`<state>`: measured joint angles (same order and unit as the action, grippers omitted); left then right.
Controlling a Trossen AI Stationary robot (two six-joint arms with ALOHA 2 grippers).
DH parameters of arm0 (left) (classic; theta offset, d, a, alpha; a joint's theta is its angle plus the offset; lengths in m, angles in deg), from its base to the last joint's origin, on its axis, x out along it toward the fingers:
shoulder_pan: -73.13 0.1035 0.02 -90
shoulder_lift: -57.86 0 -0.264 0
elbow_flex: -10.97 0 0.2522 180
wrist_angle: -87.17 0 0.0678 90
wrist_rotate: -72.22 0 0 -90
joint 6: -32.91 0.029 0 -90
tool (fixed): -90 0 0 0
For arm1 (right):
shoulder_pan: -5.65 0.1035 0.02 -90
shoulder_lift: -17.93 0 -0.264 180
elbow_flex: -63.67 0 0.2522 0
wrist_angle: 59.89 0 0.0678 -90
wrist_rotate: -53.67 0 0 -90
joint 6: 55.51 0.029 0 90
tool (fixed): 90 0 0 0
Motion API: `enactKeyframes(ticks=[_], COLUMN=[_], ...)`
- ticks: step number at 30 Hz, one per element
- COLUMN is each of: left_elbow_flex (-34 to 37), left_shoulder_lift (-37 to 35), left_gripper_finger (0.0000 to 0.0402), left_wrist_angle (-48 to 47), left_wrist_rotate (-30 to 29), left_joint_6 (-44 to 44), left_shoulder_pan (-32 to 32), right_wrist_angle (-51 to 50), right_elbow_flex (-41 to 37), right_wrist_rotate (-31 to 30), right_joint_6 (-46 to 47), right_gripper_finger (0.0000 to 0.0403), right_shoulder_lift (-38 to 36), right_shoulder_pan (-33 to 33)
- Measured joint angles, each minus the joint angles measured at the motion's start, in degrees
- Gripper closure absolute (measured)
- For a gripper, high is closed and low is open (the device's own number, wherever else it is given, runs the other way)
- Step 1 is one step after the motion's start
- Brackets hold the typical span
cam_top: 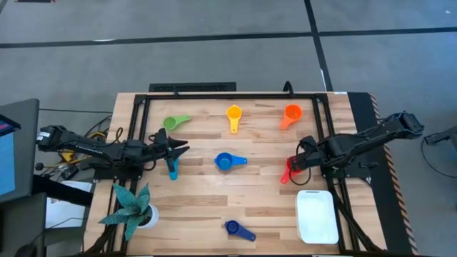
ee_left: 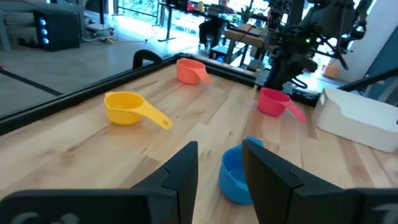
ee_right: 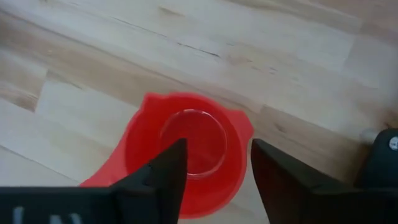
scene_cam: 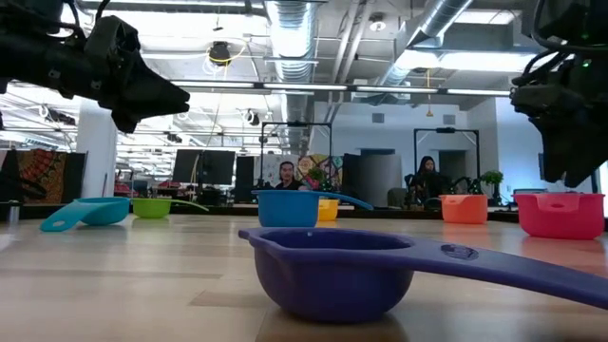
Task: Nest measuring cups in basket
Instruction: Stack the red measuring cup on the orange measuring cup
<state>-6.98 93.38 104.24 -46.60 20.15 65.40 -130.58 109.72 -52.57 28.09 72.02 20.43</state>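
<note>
- Table (cam_top: 257, 207) of pale wood planks carries everything, with a black frame along its far edge and sides.
- Left arm reaches in low from the left side, stretched toward the table's middle; its left end effector (cam_top: 178, 150) has its fingers parted, hanging above the table with nothing between them. The teal cup (cam_top: 171, 168) lies just beside and slightly nearer the front edge; the blue cup (cam_top: 226, 161) sits farther out ahead of the fingers, apart from them.
- Right arm comes in from the right side, bent down toward the table; its right end effector (cam_top: 296, 161) is spread open directly over the red cup (ee_right: 186, 146), fingers either side of the bowl's rim. Whether they touch it I cannot tell.
- Basket (cam_top: 317, 216), a white shallow tray, sits at the front right corner, near the red cup and toward the front edge from it. No cup is in it.
- Teal spiky plant (cam_top: 131, 207) in a white pot stands at the front left corner.
- Green cup (cam_top: 175, 122), yellow cup (cam_top: 233, 114) and orange cup (cam_top: 291, 113) lie in a row near the far edge, well apart from each other.
- Dark blue cup (cam_top: 235, 229) lies alone near the front edge, between plant and basket.
</note>
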Motion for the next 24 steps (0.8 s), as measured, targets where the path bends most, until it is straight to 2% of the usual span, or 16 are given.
enactKeyframes(ticks=[5, 11, 19, 24], left_elbow_flex=[0.0, 0.0, 0.0, 0.0], left_shoulder_lift=[2.9, 5.0, 5.9, 5.9], left_gripper_finger=[0.0290, 0.0290, 0.0290, 0.0290], left_wrist_angle=[1.3, 1.6, 3.6, 3.6], left_wrist_rotate=[0.0, -0.1, -0.1, -0.6], left_joint_6=[-0.2, -0.5, -0.6, -0.5], left_shoulder_pan=[-0.1, -0.1, -0.1, -0.1], right_wrist_angle=[0.0, -0.1, 0.0, 0.5], right_elbow_flex=[0.0, 0.0, 0.0, 0.8], right_wrist_rotate=[1.4, 2.6, 3.4, 3.3], right_joint_6=[0.8, 1.0, -0.1, -7.1], right_gripper_finger=[0.0200, 0.0228, 0.0302, 0.0365], right_shoulder_lift=[2.8, 6.0, 10.6, 11.7], right_shoulder_pan=[0.3, 0.2, -0.8, -5.0])
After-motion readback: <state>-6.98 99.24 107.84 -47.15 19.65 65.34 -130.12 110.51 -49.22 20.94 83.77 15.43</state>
